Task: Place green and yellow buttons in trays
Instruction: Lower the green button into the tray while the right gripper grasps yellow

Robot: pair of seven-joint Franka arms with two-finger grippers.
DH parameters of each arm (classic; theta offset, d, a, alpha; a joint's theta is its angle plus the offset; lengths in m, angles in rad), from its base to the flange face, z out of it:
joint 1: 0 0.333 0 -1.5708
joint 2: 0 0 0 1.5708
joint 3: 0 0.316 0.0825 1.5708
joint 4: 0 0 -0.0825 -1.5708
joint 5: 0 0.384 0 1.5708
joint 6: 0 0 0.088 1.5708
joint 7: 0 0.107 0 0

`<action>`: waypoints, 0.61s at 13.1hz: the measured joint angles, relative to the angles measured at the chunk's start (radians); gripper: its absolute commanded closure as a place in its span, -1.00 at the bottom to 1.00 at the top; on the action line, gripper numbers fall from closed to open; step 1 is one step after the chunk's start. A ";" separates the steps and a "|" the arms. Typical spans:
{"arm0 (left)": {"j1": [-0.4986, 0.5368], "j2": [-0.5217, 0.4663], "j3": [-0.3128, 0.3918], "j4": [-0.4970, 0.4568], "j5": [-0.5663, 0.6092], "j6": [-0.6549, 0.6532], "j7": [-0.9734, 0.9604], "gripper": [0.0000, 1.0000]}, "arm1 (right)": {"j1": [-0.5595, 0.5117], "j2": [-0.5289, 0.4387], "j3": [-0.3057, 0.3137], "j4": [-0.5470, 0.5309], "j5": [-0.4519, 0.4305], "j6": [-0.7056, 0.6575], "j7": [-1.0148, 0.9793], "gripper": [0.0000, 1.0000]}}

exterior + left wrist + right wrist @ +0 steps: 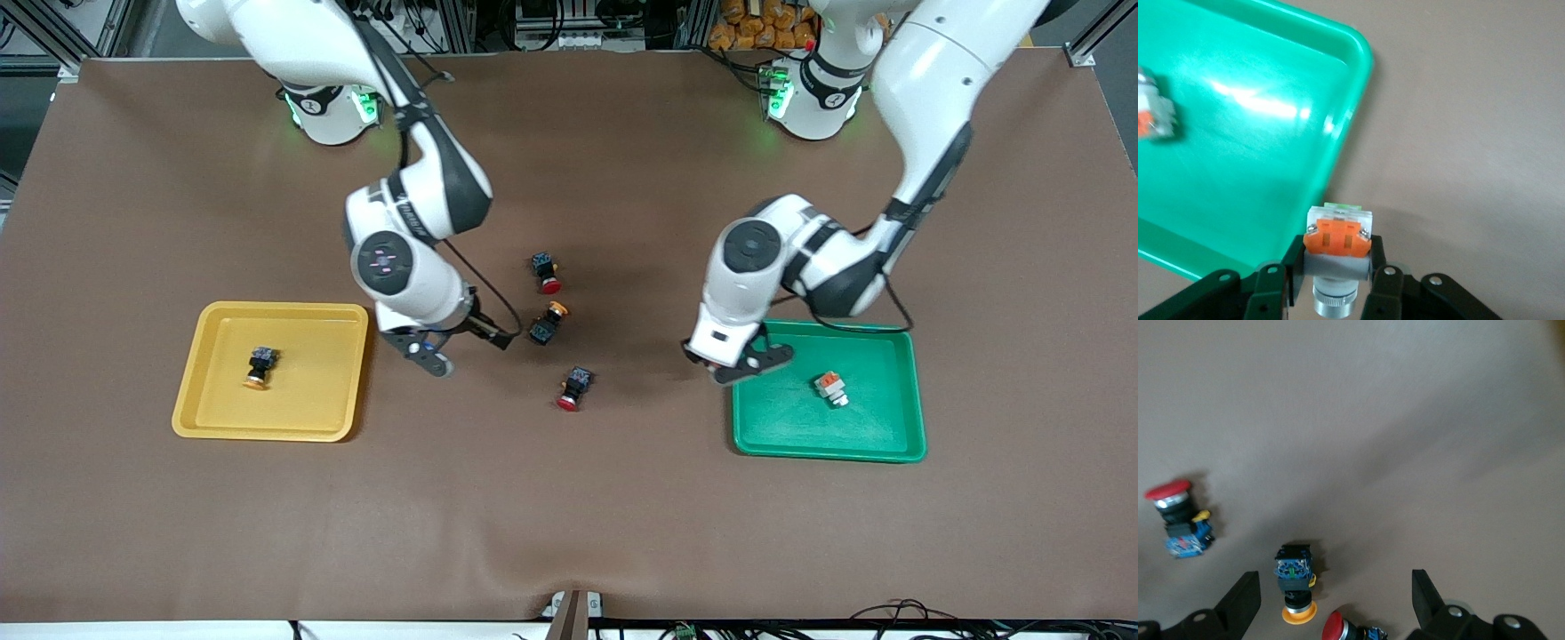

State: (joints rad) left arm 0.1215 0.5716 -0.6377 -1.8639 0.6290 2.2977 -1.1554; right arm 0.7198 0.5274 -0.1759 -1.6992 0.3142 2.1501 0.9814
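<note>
Yellow tray (200,402) holds one yellow-capped button (259,365). Your right gripper (462,348) is spread wide and empty, beside the loose yellow-capped button (547,322). Left gripper (745,358) is clamped on a grey button (1337,248) at the green tray (889,442) rim; another grey button (830,388) lies inside.

The green tray (1338,133) is glossy, smooth plastic — light glares off its floor. The surface (569,516) looks like a matt brown cloth mat. The grey-white button (1337,257) ends in a shiny metal collar — its orange block dull plastic.
</note>
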 measured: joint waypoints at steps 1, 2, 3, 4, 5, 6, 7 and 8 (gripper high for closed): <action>0.035 0.000 0.000 0.000 0.000 -0.001 0.052 1.00 | 0.020 0.023 0.000 0.000 0.000 0.020 0.008 -1.00; 0.071 0.000 0.000 -0.002 0.000 -0.003 0.105 1.00 | 0.037 0.045 0.000 -0.001 0.000 0.050 0.026 -1.00; 0.105 0.000 0.000 -0.005 0.000 -0.003 0.151 1.00 | 0.055 0.068 0.000 -0.001 0.000 0.087 0.049 -0.93; 0.132 0.001 0.001 -0.009 0.000 -0.003 0.182 1.00 | 0.075 0.093 0.000 -0.001 0.000 0.140 0.072 -0.70; 0.150 0.003 0.001 -0.014 0.000 -0.003 0.198 1.00 | 0.096 0.118 0.000 -0.001 0.000 0.195 0.094 -0.42; 0.162 0.007 0.001 -0.018 0.000 -0.003 0.212 1.00 | 0.112 0.140 0.000 0.000 0.000 0.233 0.107 -0.26; 0.170 0.014 0.001 -0.021 0.000 -0.003 0.228 1.00 | 0.121 0.158 0.000 0.000 0.000 0.251 0.111 0.03; 0.179 0.023 0.001 -0.021 0.000 -0.003 0.247 1.00 | 0.124 0.173 0.000 0.000 0.000 0.265 0.112 0.37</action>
State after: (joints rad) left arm 0.3002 0.5946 -0.6369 -1.8850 0.6290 2.2946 -0.9080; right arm 0.8442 0.7000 -0.1759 -1.6989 0.3143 2.4150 1.0934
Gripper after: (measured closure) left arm 0.586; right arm 0.269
